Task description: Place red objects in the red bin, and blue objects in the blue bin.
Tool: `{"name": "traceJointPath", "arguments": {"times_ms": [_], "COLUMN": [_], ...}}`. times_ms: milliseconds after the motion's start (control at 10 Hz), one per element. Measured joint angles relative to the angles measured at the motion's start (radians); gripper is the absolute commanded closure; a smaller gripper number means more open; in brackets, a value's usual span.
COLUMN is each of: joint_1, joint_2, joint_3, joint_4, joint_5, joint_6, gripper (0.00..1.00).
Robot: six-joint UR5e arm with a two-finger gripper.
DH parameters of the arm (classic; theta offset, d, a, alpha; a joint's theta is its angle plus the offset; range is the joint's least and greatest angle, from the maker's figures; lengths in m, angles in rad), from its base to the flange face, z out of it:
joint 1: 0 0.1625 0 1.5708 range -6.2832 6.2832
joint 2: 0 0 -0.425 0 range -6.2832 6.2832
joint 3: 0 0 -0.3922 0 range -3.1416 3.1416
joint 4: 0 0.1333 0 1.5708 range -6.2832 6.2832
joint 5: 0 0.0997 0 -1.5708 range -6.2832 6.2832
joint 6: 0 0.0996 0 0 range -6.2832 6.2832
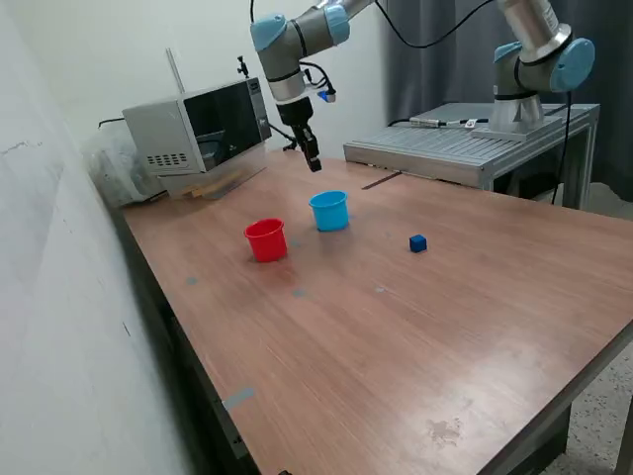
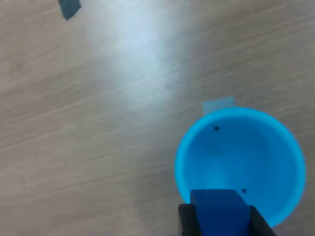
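Hand (image 2: 219, 219) grips a blue cube (image 2: 219, 209) above the blue cup (image 2: 197, 147)

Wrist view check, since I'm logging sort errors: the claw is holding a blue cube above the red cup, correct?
Not quite. The wrist view shows the claw holding the blue cube above the light blue cup, not the red one. In the exterior view the red cup stands apart, on the exterior view's left of the blue cup.

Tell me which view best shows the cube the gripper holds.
The wrist view: the blue cube fills the foreground between the fingers, above the blue cup. In the exterior view the gripper is too small to show it.
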Motion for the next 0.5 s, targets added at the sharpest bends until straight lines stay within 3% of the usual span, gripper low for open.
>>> {"name": "traceJointPath", "arguments": {"times_ms": [500], "joint_1": [-0.011], "joint_2": [0.033], "joint_3": [0.029], "joint_4": [-0.038], "joint_5": [0.000], "joint_6": [-0.004], "gripper": [1.00]}}
